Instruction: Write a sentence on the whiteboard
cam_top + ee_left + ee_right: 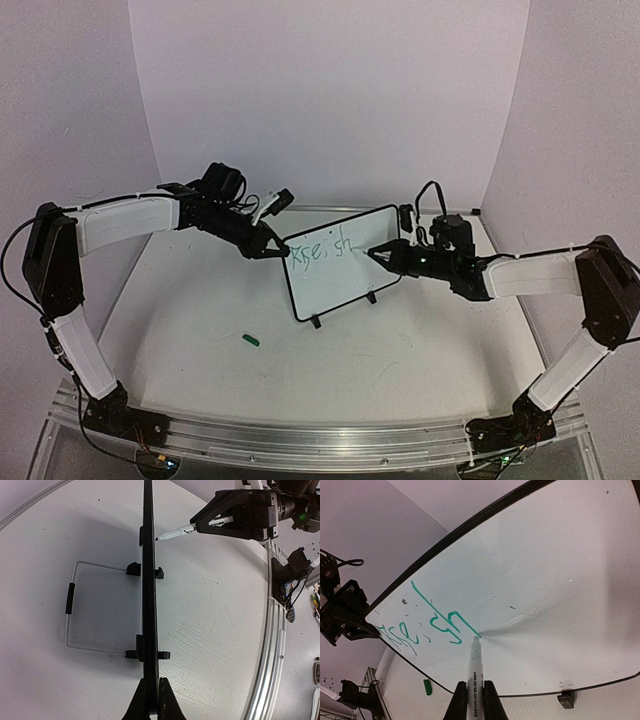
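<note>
The whiteboard [345,265] stands upright on two black feet in the middle of the table. Green writing [318,250] runs along its top left, reading roughly "Rise, sh". My left gripper [276,247] is shut on the board's left edge; in the left wrist view [152,700] the frame [149,580] runs edge-on between the jaws. My right gripper [378,256] is shut on a white marker [475,677] whose tip touches the board [545,590] at the end of the last green stroke [445,625].
A green marker cap [251,341] lies on the table in front of the board, left of centre; it also shows in the right wrist view [427,687]. A wire stand [75,605] props the board from behind. A metal rail [320,435] runs along the near table edge.
</note>
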